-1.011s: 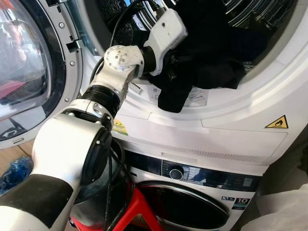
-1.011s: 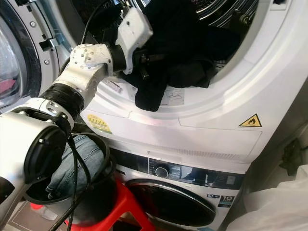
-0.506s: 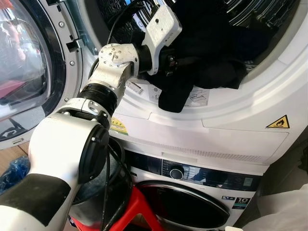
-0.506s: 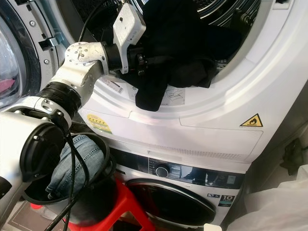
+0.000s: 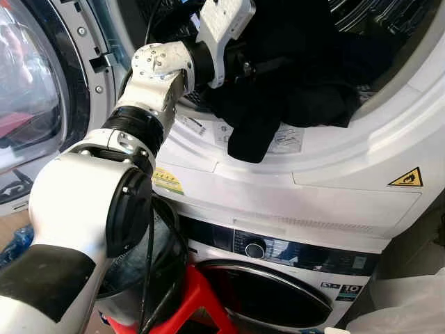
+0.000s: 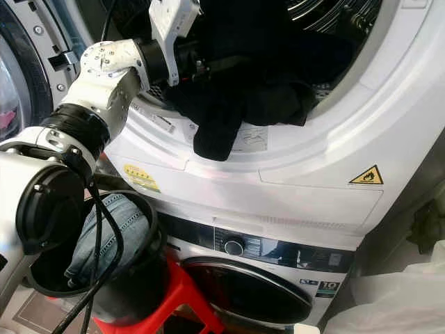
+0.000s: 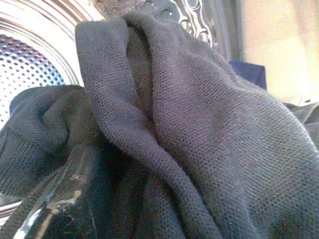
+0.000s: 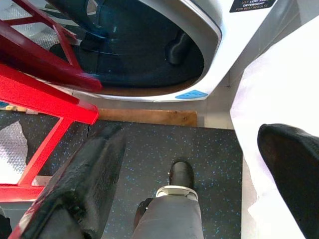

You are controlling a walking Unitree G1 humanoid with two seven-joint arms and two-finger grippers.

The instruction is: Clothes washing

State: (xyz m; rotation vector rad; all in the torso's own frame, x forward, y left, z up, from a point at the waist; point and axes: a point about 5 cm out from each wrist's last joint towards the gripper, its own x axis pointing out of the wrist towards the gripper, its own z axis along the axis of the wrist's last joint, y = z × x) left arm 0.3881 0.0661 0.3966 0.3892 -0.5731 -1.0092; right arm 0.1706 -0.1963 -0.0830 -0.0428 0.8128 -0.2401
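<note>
A dark knitted garment [image 5: 292,76] is draped over the rim of the upper white front-loading drum machine [image 5: 389,132], half inside. It is being pushed in by the left gripper [image 5: 243,66], whose jaws are buried in cloth, so their opening cannot be told. The right gripper [image 8: 189,149] hangs idle, jaws spread and empty.

We see the left arm [image 5: 149,83] built of rounded silver-white shells joined by black ring collars, with small dark screws dotting its wrist ball. A white boxy wrist housing [image 5: 224,21] caps it, black cables [image 6: 97,229] trail alongside, and glossy black fingers [image 8: 79,194] show below.
</note>
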